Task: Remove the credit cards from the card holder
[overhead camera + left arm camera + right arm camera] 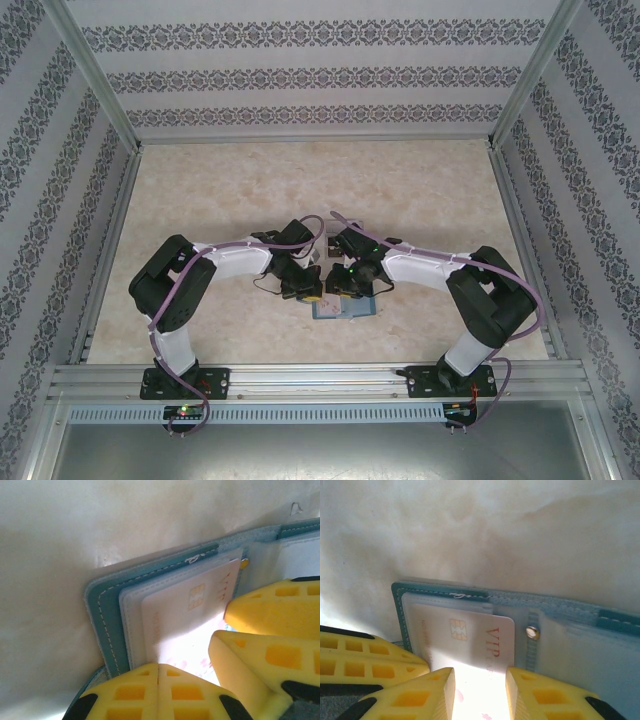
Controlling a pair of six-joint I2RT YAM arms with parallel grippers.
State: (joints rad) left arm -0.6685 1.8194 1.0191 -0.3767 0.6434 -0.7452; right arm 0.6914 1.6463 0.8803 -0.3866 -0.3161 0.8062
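Teal stitched card holder (445, 591), opened flat near the middle of the marbled desk (420, 200), beneath both wrists. One credit card (480, 635), pale with a gold chip and red lettering, is seen on the holder's left leaf. Its far edge is tucked against the stitched pocket and its near end reaches toward the robot; how much of it sits inside the pocket cannot be told. Entry for the left pincer (159, 680): fully closed, pads pressed together with nothing between them, set at the holder's left edge just beside the card. Entry for the right pincer (480, 690): part-open over the card's middle with a gap left between the fingers; no firm grip is shown. Step in hand, by judgement: withdrawal of the card from its pocket. This is best done with the holder pinned by the closed left pincer while the card is drawn flat along the pocket's line. Otherwise the whole holder is likely to be dragged. The metal snap (533, 631) on the centre strap is to be avoided.
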